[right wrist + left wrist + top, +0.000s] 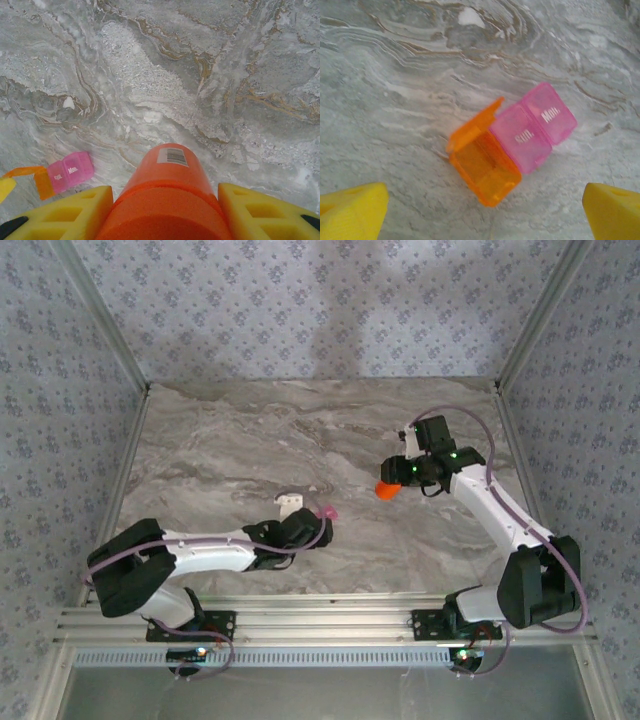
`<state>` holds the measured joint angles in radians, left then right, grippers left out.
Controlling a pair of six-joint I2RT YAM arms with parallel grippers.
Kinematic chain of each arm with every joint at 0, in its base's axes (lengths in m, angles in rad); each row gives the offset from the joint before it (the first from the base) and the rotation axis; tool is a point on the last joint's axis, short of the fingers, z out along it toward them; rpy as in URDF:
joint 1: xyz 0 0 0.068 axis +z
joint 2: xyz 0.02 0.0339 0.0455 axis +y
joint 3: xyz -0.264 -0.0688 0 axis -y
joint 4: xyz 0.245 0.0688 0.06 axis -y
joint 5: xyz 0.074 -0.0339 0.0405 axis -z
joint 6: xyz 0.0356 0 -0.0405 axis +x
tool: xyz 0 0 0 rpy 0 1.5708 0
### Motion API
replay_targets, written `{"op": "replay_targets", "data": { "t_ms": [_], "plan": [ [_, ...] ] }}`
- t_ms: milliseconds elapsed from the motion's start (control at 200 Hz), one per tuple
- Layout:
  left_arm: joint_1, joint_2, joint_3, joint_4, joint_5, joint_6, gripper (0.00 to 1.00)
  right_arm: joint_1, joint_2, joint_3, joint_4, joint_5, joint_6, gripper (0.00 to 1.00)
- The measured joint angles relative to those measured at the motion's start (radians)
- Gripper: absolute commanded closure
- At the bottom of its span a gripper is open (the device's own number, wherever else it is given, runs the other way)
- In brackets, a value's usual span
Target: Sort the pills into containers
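Observation:
The containers lie on the marble table: a translucent orange box (485,167) with its lid tipped open, joined to pink boxes (535,127) marked Sun and Mon. My left gripper (482,220) hovers just near of them, open, its yellow fingertips (350,212) wide apart with nothing between. From above, the left gripper (310,523) sits beside the pink boxes (326,511). My right gripper (167,215) is shut on an opaque orange bottle (170,185), held above the table right of centre (387,489). The pink boxes (71,171) lie off to its lower left. I cannot tell whether the orange box holds pills.
Patterned walls on metal rails (128,460) enclose the marble top on three sides.

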<state>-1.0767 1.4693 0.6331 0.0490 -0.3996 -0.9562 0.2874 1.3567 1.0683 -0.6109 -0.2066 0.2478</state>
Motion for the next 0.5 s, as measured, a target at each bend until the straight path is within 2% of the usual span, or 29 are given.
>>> {"op": "replay_targets", "data": {
  "t_ms": [180,500],
  "plan": [
    [-0.036,0.01,0.003,0.014,0.013,-0.007,0.01,0.0,0.0,-0.003,0.001,0.0,0.0,0.55],
    [-0.043,0.073,0.04,0.035,0.029,-0.006,0.01,0.0,0.001,-0.006,0.016,-0.004,0.0,0.55]
  ]
}}
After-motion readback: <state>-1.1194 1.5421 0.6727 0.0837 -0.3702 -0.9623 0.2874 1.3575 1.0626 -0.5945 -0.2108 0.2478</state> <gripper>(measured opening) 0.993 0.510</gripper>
